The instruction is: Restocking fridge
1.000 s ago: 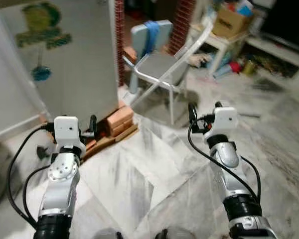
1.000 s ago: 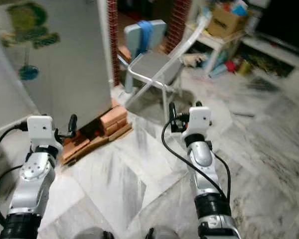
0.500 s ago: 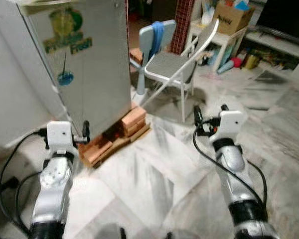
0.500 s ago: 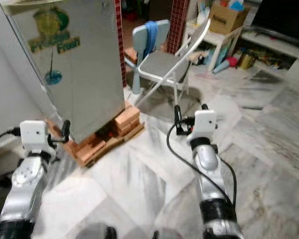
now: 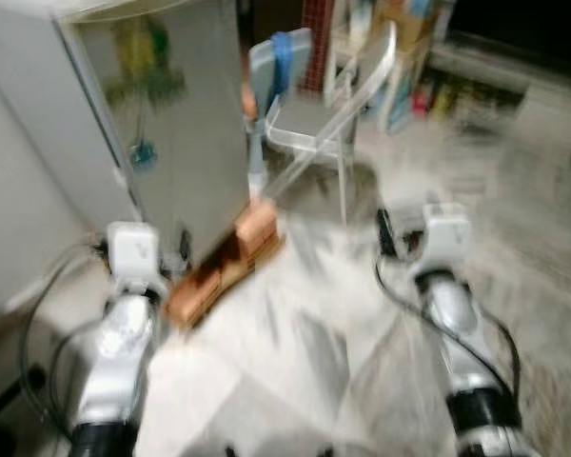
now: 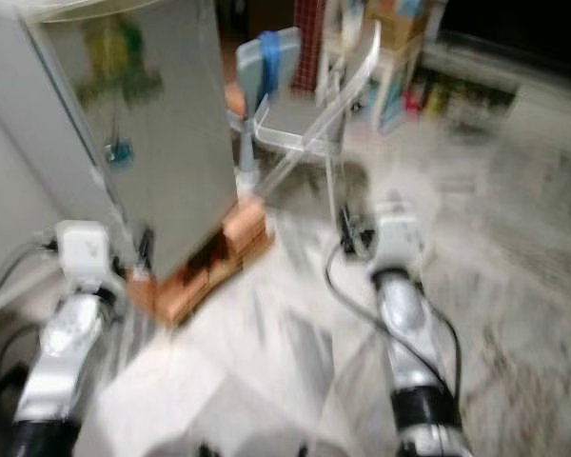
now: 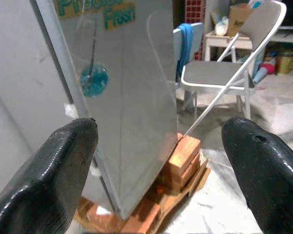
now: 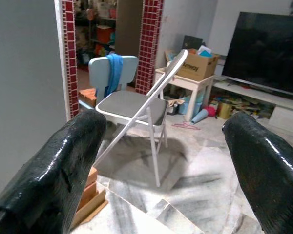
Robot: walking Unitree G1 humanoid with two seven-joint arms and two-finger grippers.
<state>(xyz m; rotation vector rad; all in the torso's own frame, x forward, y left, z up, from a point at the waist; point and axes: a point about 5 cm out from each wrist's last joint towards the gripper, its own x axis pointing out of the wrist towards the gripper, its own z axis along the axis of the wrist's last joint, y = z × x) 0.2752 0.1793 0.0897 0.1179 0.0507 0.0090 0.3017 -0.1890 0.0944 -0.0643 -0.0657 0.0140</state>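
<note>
Left wrist view: fridge point(image 7: 122, 92) straight ahead between wide-open, empty jaws of left gripper point(image 7: 158, 161).
Fridge stands on bricks point(image 7: 183, 156); folding chair point(image 8: 136, 105) ahead of right gripper point(image 8: 161, 165), jaws likewise spread, holding nothing. Head views blurred; cardboard box point(image 8: 194, 64) apparently on a small counter beyond.
</note>
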